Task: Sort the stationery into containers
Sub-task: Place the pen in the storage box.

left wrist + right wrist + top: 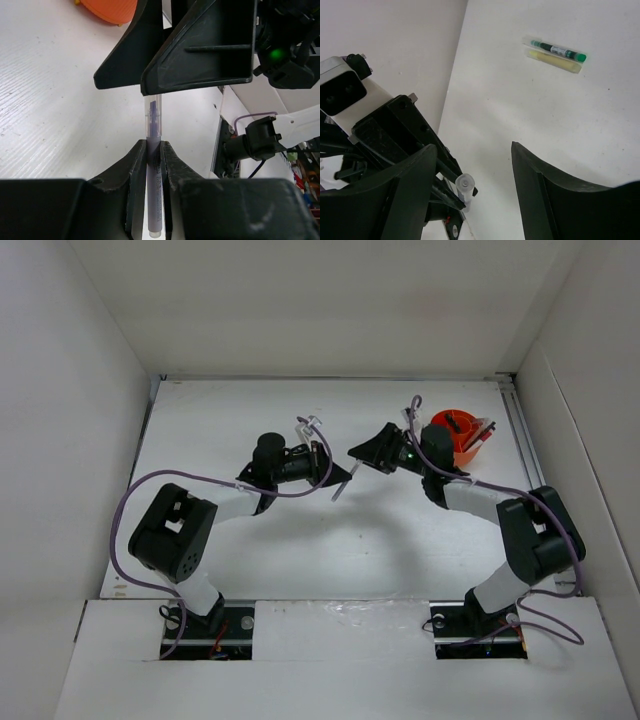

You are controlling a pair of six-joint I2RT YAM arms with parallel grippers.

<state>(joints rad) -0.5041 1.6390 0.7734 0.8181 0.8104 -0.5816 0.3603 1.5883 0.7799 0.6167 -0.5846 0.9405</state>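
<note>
Item one, my left gripper (154,147): the matte black, wedge-shaped fingers are pressed nearly together, pinching a slim pen (152,125) by its barrel, held in the air above the table's middle. The pen has a pale greyish-lavender body inside a clear, glossy plastic cap, round at the end. Item two, my right gripper (472,145): the fingers are spread wide and hold nothing. The pen's capped end sits in the gap between them, and I cannot tell whether it touches a finger. Item three, a round bright-orange plastic organiser (455,435), smooth-walled, at the far right of the table just behind my right arm. A pink-red pen (483,435) leans out at its right rim. Item four, a green-ended marker (557,50) lying flat on the table, well apart from both grippers, with a pale yellow strip alongside it. Surface: a white table (50,100), faintly ribbed.
</note>
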